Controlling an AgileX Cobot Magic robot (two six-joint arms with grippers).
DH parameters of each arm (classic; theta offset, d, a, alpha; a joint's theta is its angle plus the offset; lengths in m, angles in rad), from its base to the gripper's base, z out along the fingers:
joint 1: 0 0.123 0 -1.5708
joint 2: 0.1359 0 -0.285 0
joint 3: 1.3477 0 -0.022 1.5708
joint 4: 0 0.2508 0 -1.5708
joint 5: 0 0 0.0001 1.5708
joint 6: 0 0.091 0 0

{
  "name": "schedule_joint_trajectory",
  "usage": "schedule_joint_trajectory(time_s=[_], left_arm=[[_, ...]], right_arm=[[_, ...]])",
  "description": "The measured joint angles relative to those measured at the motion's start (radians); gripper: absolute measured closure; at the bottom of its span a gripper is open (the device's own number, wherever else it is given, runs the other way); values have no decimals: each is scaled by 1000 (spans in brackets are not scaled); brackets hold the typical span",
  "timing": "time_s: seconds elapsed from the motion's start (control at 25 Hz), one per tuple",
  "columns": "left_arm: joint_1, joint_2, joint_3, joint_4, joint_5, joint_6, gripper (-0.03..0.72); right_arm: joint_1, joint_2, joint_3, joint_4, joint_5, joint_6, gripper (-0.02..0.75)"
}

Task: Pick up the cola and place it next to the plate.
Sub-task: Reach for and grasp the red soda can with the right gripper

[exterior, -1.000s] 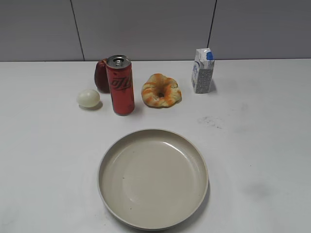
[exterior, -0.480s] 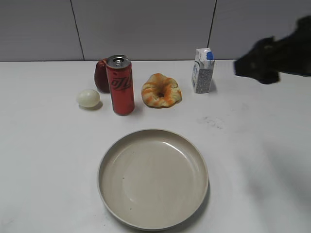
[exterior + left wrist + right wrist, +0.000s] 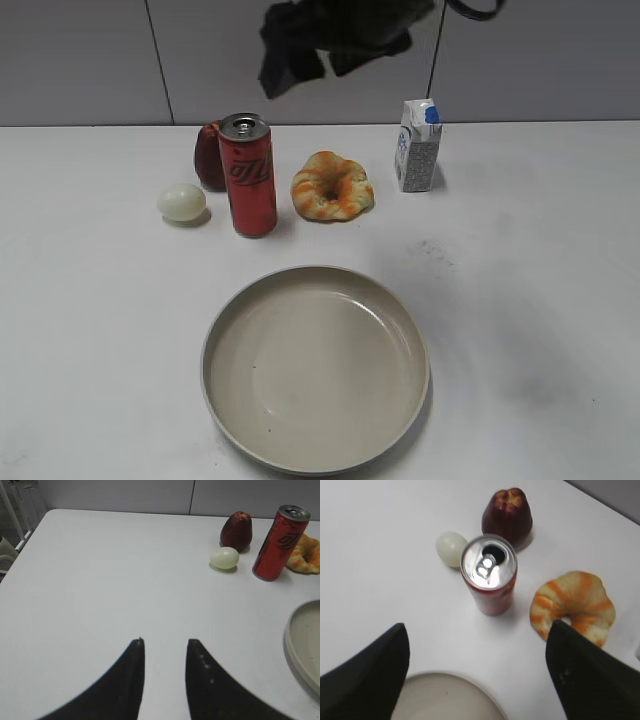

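The cola [image 3: 248, 175] is a tall slim red can with a silver top, upright on the white table behind the plate [image 3: 315, 366], a wide beige dish at the front centre. The can also shows in the right wrist view [image 3: 489, 575] and the left wrist view [image 3: 278, 542]. My right gripper [image 3: 477, 625] is wide open and empty, high above the table between can and plate; in the exterior view it is a blurred dark shape [image 3: 300, 45] at the top. My left gripper [image 3: 164, 641] is open and empty, high over bare table far left of the can.
A dark red fruit [image 3: 209, 155] stands just behind the can and a pale egg [image 3: 181, 202] to its left. An orange-and-cream ring-shaped bread [image 3: 331, 186] lies to the can's right. A small milk carton [image 3: 417, 146] stands further right.
My right arm has swung in from the right edge to the top centre, above and in front of the can. The objects on the table have not moved.
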Motion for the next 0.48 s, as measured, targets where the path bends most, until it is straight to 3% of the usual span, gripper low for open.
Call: schedule_joint_trajectory(time_s=[0.24, 0.48], left_arm=[[0, 0, 0, 0, 0, 0, 460], [0, 0, 0, 0, 0, 0, 460]], right_arm=[[18, 216, -305, -17, 43, 1, 90], [21, 323, -354, -9, 42, 2, 90]])
